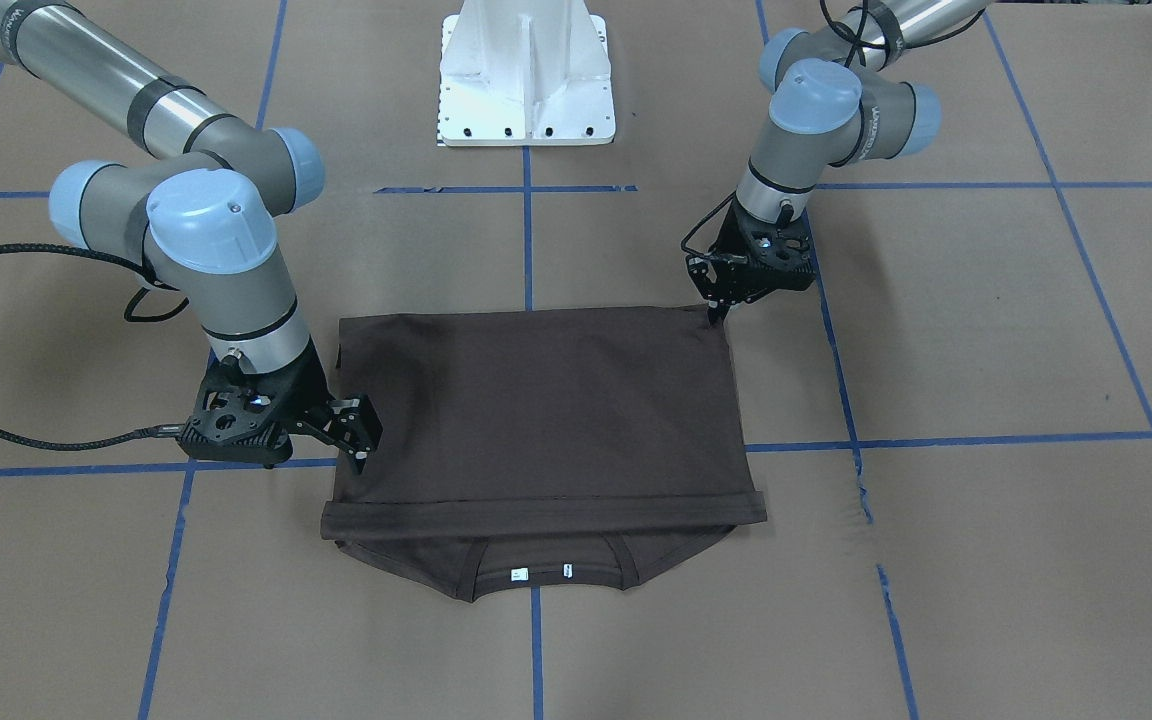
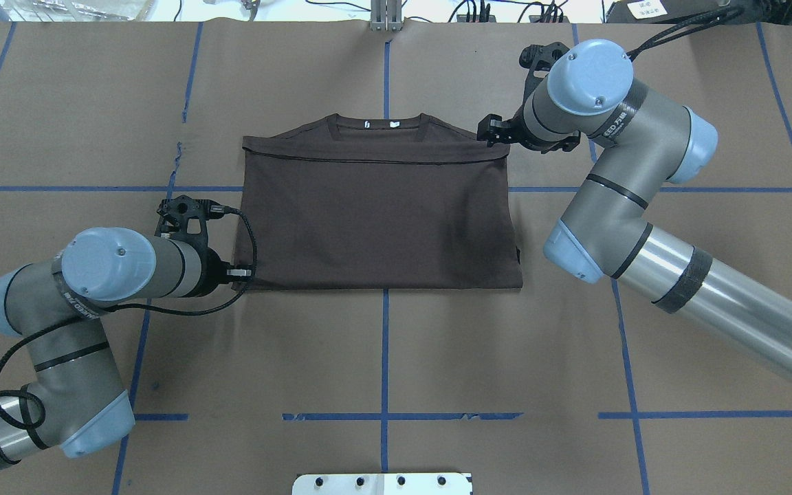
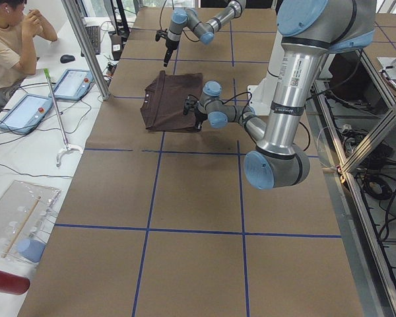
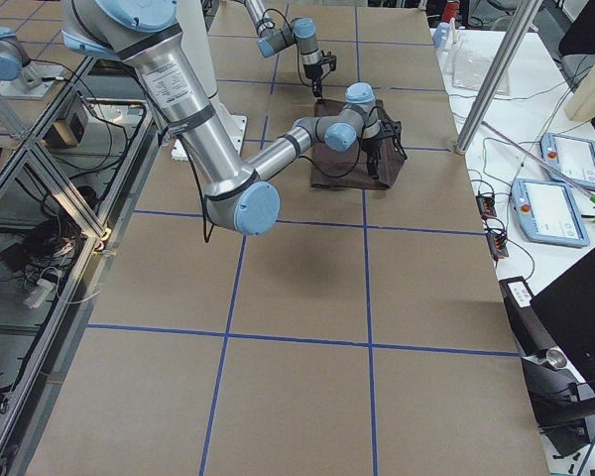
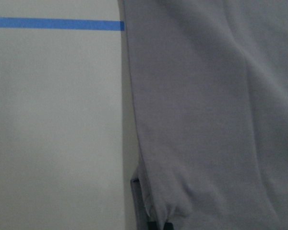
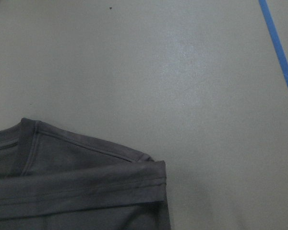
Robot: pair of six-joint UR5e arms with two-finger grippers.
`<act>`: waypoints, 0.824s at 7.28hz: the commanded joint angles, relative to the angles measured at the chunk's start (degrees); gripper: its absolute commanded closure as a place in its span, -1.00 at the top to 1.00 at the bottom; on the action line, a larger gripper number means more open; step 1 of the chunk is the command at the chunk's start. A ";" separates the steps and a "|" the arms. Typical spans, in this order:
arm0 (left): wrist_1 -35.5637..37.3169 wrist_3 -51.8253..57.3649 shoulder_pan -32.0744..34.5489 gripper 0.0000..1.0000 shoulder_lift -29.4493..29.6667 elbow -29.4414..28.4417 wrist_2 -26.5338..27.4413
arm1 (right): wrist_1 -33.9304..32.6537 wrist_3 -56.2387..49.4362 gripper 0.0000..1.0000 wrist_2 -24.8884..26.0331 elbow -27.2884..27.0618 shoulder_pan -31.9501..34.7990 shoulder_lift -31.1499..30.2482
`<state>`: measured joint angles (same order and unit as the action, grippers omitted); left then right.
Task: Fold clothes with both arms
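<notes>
One dark brown T-shirt (image 1: pixel 546 410) lies flat in the middle of the worktop (image 1: pixel 986 330), folded over into a neat rectangle. In the front-facing view its collar (image 1: pixel 546 578) peeks out below the folded hem at the bottom of the frame, with two small white tags (image 1: pixel 521 574) showing inside it.

The left tool (image 1: pixel 714 315) points down at the shirt's upper right corner in that view. The wrist view shows cloth puckered between its dark fingertips (image 5: pixel 138 201), so it is pinching the shirt's edge. The right tool (image 1: pixel 361 445) sits at the shirt's left edge in the front-facing view, near the lower left corner. Its fingers are spread and it holds nothing. Its own camera shows only the folded corner and bare worktop.

Blue tape lines (image 1: pixel 986 438) cross the brown worktop in a grid, and a white base (image 1: pixel 526 75) stands at the top centre. In the left side view a person (image 3: pixel 10 46) sits at the upper left.
</notes>
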<state>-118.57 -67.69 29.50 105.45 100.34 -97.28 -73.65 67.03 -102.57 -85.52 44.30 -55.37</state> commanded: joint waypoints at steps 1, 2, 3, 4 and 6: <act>-0.26 9.11 5.88 -1.00 -0.16 -3.45 0.69 | 0.00 0.03 1.00 0.00 0.00 -0.09 0.00; -0.61 15.33 11.40 -1.00 0.98 -6.96 0.69 | 0.09 0.47 1.00 0.00 -0.08 -0.18 0.09; -0.70 20.88 16.59 -1.00 4.64 -12.48 0.60 | 0.09 0.47 1.00 0.00 -0.09 -0.18 0.09; -1.14 22.41 19.34 -1.00 8.77 -18.62 0.69 | 0.09 0.73 1.00 0.00 -0.17 -0.18 0.00; -9.96 21.90 22.69 -1.00 18.87 -35.47 1.21 | 0.09 1.00 1.00 0.09 -0.17 -0.18 0.18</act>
<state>-123.10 -45.92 49.82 118.31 75.29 -96.44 -73.57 67.86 -102.55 -85.67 44.13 -55.32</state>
